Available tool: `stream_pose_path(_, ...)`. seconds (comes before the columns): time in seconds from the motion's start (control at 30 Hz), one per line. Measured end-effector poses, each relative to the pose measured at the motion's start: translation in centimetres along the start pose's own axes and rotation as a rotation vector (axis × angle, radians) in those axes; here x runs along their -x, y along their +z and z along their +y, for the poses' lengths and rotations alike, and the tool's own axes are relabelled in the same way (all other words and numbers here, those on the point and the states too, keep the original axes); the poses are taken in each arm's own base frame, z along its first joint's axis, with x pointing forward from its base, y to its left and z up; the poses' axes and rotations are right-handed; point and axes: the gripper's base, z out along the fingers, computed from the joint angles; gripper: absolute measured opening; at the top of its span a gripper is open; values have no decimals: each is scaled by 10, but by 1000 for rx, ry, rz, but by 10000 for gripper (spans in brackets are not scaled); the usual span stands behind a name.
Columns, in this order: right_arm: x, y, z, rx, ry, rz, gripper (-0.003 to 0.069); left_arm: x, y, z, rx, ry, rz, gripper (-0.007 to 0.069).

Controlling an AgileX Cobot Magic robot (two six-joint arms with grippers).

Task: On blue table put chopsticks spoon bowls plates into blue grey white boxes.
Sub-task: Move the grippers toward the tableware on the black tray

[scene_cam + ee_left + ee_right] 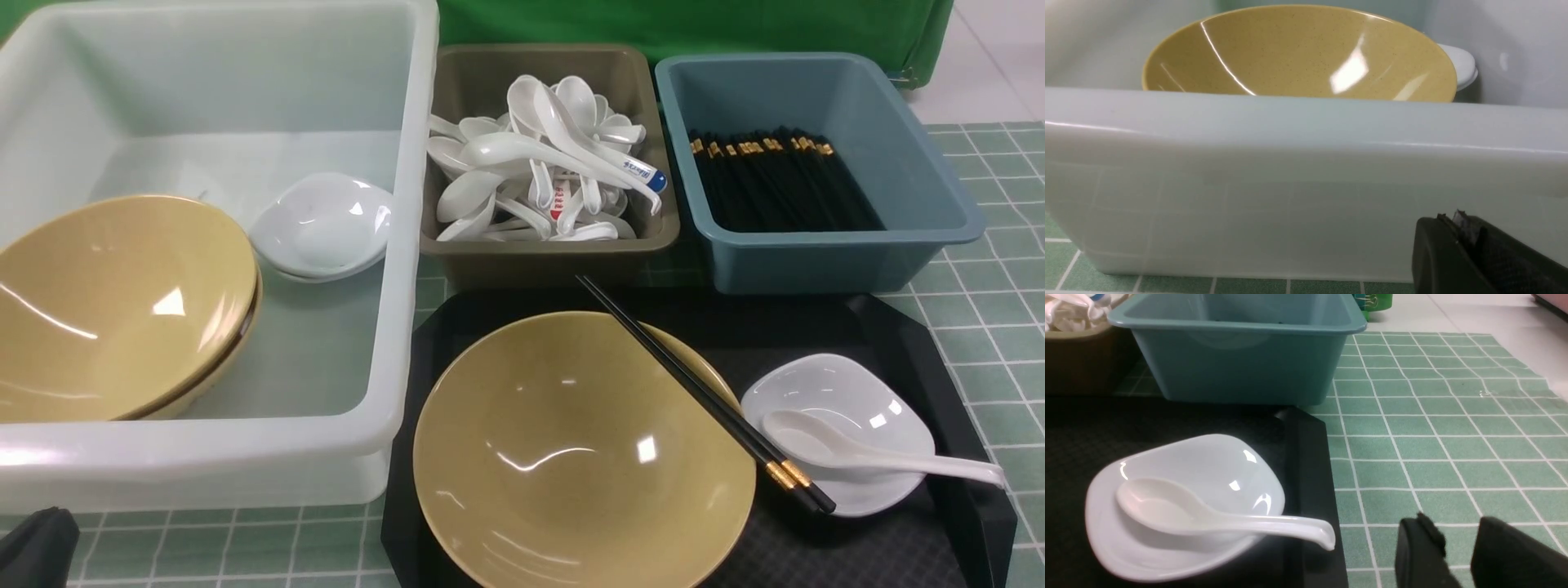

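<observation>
Hovering parted and empty, the right gripper (1455, 535) could clip the spoon (1229, 522) by its overhanging handle, flipping it off the plate (1208, 461).

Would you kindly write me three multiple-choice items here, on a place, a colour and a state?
1. Where does the spoon on the black tray lie? A in the tan bowl; B in the white plate; C on the tablecloth.
2. What colour is the box holding chopsticks? A blue; B white; C grey.
3. How is the right pincer? A shut on the spoon; B open, empty; C shut on the plate.
B, its scoop sits in the plate; A, that box is blue; B, it gapes with nothing inside.
</observation>
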Motion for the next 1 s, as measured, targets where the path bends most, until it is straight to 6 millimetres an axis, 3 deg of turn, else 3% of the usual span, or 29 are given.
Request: stream_pose_path(1.0, 0, 0, 0, -2, -6, 0, 241, 1, 0, 1, 8, 28, -8, -13)
